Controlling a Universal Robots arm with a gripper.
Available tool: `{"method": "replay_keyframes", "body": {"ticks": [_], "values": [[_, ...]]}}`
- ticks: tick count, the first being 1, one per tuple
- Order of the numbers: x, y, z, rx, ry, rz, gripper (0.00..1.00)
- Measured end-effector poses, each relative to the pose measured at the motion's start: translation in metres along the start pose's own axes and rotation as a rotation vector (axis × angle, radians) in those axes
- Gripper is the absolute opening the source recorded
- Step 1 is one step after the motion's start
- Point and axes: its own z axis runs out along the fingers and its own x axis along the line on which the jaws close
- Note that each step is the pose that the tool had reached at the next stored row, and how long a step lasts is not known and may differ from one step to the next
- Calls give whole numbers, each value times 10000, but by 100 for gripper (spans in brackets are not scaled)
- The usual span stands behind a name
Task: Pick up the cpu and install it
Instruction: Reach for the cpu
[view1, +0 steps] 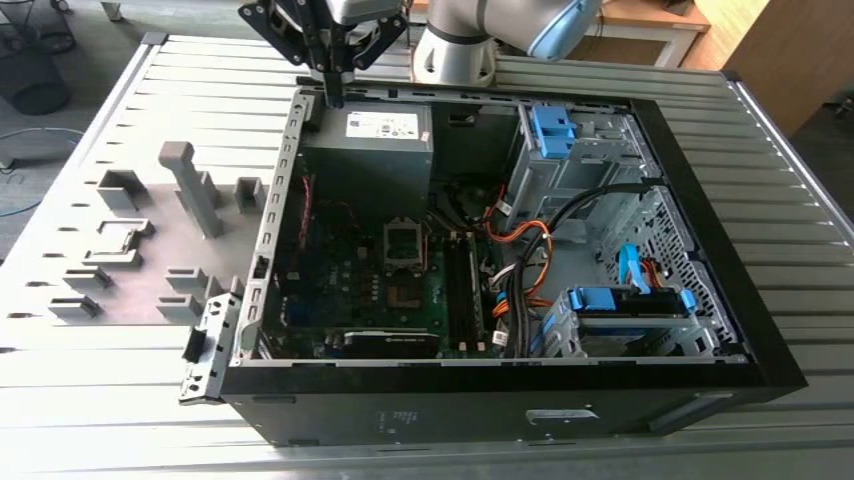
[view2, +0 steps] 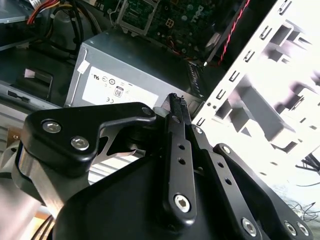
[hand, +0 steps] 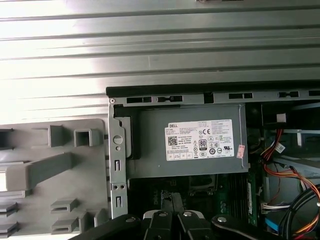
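A grey power-supply box (hand: 150, 150) bearing a white label (hand: 200, 139) is seen inside the open computer case (hand: 200, 91), which is set on the ribbed metal counter (hand: 150, 45). Grey holder blocks (hand: 50, 167) are laid out beside the case. The gripper (hand: 172, 199) is seen over the power-supply box, its fingers pressed together.

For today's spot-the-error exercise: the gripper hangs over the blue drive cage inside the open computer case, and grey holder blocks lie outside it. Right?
Not quite. In the exterior view the gripper hangs over the grey power-supply box, not the blue drive cage. The computer case is open and the grey holder blocks do lie outside it.
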Motion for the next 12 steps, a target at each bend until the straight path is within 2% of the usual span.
{"method": "replay_keyframes", "body": {"ticks": [12], "values": [[156,-12,-3,0,0,0,11]]}}
